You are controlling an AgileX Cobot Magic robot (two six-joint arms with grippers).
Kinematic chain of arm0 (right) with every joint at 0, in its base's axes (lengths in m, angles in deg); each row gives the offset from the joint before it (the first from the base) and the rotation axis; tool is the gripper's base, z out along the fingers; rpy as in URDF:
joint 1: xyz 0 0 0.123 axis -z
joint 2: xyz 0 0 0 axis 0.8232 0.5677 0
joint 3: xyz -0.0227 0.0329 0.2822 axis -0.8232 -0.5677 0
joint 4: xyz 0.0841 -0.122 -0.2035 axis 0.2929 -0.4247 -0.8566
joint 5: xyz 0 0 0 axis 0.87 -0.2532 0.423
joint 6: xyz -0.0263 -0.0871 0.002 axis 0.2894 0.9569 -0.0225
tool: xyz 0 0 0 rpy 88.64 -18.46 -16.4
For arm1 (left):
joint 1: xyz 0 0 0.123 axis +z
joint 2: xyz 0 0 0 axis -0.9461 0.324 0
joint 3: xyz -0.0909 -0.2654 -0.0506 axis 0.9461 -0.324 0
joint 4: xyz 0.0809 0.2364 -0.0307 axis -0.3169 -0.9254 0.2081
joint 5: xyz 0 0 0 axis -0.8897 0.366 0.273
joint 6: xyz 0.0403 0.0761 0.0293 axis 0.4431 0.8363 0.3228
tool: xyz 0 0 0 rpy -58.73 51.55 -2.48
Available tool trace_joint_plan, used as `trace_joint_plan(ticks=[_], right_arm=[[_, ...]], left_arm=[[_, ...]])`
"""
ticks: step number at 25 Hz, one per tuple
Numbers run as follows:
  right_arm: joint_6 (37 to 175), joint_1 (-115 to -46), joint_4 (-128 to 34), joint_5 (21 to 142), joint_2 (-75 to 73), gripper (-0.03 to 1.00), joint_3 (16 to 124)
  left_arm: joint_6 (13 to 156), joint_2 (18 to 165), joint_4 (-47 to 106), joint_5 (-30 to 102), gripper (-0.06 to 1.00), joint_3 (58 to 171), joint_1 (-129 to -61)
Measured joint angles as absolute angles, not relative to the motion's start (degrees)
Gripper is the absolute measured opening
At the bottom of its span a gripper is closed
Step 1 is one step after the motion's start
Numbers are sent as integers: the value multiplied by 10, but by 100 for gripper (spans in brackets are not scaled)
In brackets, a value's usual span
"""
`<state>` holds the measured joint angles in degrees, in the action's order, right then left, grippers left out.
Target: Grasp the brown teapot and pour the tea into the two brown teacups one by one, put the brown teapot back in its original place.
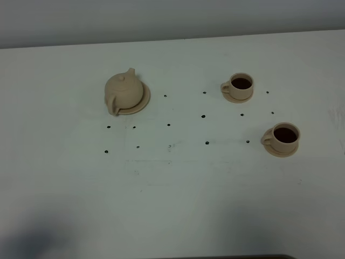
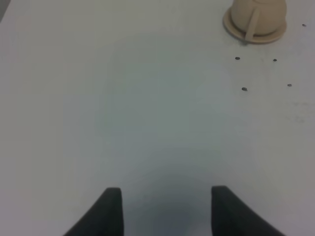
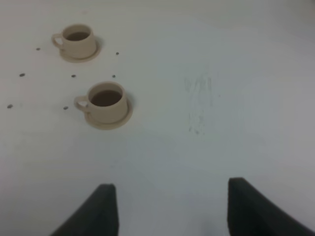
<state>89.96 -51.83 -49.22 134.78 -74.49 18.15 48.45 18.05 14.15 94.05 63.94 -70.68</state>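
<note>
Both cups hold dark tea: far teacup (image 1: 238, 86) and near teacup (image 1: 282, 138), right of the brown teapot (image 1: 123, 91), which sits on its saucer (image 1: 143, 99). Left gripper (image 2: 166, 209) and right gripper (image 3: 170, 209) spread, empty. Task looks finished; nothing further needed.

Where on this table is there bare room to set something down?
Bare: the wide near half in front of the teapot and the cups, and the strip between the teapot's saucer and the far cup. Tightest between the far cup and the near cup.
</note>
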Motion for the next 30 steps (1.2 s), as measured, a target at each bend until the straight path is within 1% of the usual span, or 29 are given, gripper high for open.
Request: trace_joint_plan(ticks=[30], right_arm=[[900, -518, -492, 1348, -745, 48, 182]], left_arm=[[484, 181, 142, 940, 44, 639, -707]])
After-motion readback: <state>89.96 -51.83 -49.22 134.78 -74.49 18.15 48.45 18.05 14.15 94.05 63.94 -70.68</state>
